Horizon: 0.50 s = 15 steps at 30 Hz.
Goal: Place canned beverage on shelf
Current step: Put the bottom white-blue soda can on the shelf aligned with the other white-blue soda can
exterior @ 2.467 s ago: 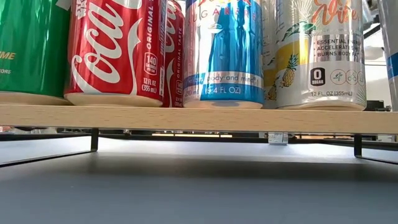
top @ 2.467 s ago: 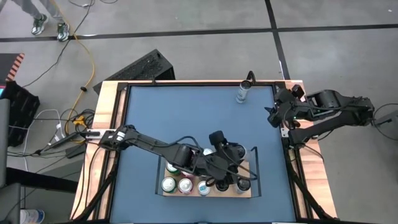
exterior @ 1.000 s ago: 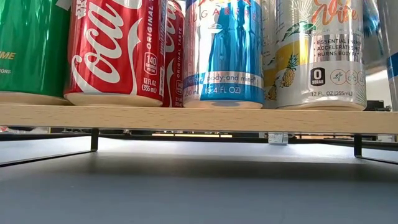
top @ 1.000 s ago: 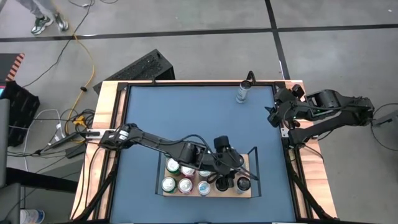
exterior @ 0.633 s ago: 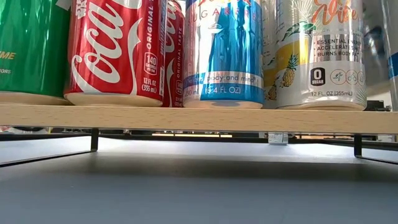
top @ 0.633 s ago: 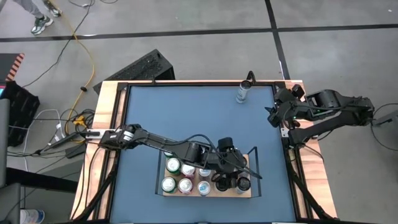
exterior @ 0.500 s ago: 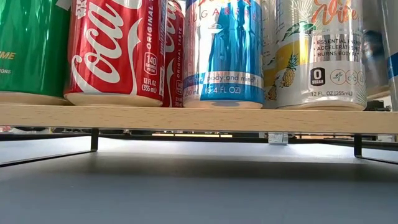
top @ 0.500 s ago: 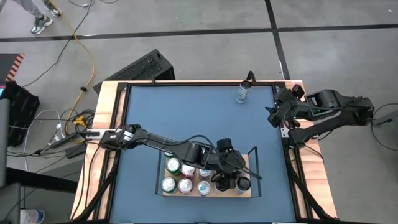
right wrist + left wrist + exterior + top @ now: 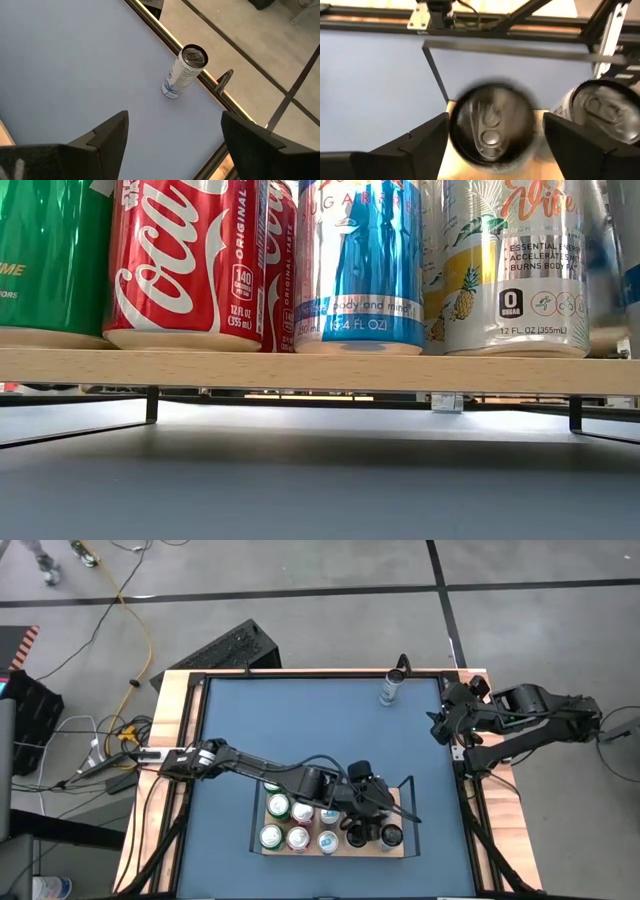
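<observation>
The left end effector (image 9: 492, 145) hangs over the shelf (image 9: 405, 848), its fingers (image 9: 422, 145) spread apart on either side of a dark can (image 9: 492, 131); the can's top is blurred, and whether the pads touch its sides cannot be told. The can stands on the shelf's right part, next to a silver can (image 9: 600, 107) by the rail.

The low view cuts off all can tops; a green can (image 9: 50, 260), red cans (image 9: 185, 265), a blue can (image 9: 360, 265) and a pineapple can (image 9: 515, 265) crowd the front edge.

The right end effector (image 9: 172, 145) waits open at the tabletop's (image 9: 300, 730) right edge. A slim can (image 9: 182, 71) stands alone at the far edge.
</observation>
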Available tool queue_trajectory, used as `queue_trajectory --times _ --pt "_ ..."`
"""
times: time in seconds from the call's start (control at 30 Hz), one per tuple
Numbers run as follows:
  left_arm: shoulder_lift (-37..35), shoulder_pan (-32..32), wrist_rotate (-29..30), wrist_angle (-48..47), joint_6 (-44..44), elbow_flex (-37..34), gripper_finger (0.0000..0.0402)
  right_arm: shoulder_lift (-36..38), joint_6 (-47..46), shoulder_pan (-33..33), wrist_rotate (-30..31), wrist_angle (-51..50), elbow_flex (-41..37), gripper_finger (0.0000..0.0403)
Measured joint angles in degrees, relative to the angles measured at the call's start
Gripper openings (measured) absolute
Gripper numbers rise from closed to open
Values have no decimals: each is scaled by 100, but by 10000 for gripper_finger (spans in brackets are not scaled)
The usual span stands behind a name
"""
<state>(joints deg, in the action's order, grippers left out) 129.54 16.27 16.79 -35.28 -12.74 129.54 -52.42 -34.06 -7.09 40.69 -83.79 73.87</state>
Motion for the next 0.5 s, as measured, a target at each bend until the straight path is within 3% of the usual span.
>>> queue_trajectory --times 0.13,0.33,0.5 --pt "-28 -17 -1 28 -6 17 324 0 2 0 -2 0 -2 301" --pt "-28 -28 165 230 32 17 328 0 132 -18 -80 33 -2 301" --pt "-11 -51 216 110 289 453 329 -1 693 -307 -886 309 -2 301"
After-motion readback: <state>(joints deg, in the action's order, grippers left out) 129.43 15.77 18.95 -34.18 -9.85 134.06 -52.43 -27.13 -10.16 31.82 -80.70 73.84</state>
